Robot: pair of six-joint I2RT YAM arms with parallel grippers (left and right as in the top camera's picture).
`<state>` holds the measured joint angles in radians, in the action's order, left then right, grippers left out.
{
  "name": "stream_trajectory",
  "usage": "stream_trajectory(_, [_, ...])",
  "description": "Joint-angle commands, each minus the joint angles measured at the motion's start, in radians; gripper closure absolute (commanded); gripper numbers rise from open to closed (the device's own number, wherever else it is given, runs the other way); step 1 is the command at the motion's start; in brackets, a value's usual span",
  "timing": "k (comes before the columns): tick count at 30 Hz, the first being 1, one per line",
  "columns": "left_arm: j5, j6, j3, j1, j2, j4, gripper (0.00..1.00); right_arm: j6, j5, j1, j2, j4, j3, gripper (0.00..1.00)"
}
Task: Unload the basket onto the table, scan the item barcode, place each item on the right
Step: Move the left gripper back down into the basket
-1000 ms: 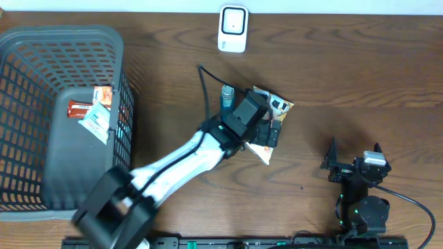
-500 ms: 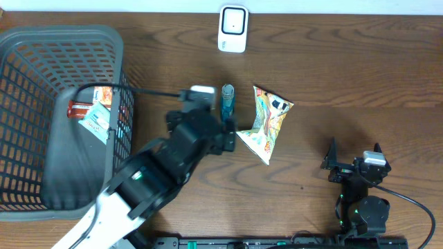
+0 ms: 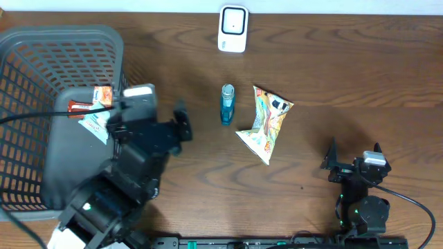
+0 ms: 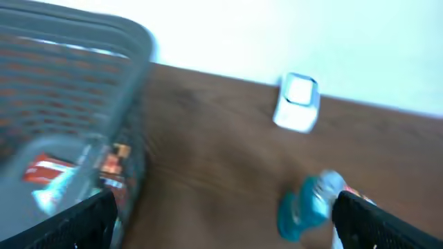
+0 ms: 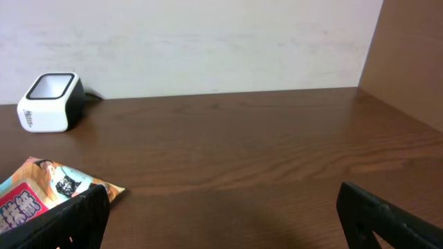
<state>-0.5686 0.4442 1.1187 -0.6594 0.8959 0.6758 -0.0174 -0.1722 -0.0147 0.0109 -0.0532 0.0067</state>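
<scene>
On the wood-grain table [image 3: 346, 62], a crinkled pouch [image 3: 265, 123] lies beside a blue tube [image 3: 227, 104]; left gripper [image 4: 221, 218], right gripper [image 5: 220, 207] gape.

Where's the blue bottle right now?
In the overhead view, the blue bottle sits mid-table, just left of the snack packet, with the white scanner beyond it at the far edge.

Blurred, a grey mesh basket [image 4: 104, 41] stands at left with red and white packets [image 4: 52, 176] inside. A white scanner [image 4: 297, 102] sits farther back on the brown table [image 4: 208, 138], a blue bottle [image 4: 308, 206] nearer, lower right.
</scene>
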Motion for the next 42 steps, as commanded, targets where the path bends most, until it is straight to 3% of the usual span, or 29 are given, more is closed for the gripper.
stream_trajectory(1, [-0.045, -0.006, 0.092, 0.064, -0.029, 0.008, 0.02, 0.008, -0.001, 0.008, -0.005, -0.003, -0.001, 0.01])
stream_trajectory(8, [-0.046, -0.006, 0.209, 0.183, -0.034, 0.120, 0.02, 0.008, -0.001, 0.008, -0.005, -0.003, -0.001, 0.01])
stream_trajectory(15, [-0.046, -0.002, 0.217, 0.319, -0.037, 0.207, 0.02, 0.008, -0.001, 0.008, -0.005, -0.003, -0.001, 0.01])
stream_trajectory(34, [-0.046, 0.006, 0.217, 0.600, -0.037, 0.217, 0.02, 0.008, -0.001, 0.008, -0.005, -0.003, -0.001, 0.01])
stream_trajectory(42, [0.026, 0.104, 0.217, 0.752, -0.018, 0.260, 0.02, 0.008, -0.001, 0.008, -0.005, -0.003, -0.001, 0.01])
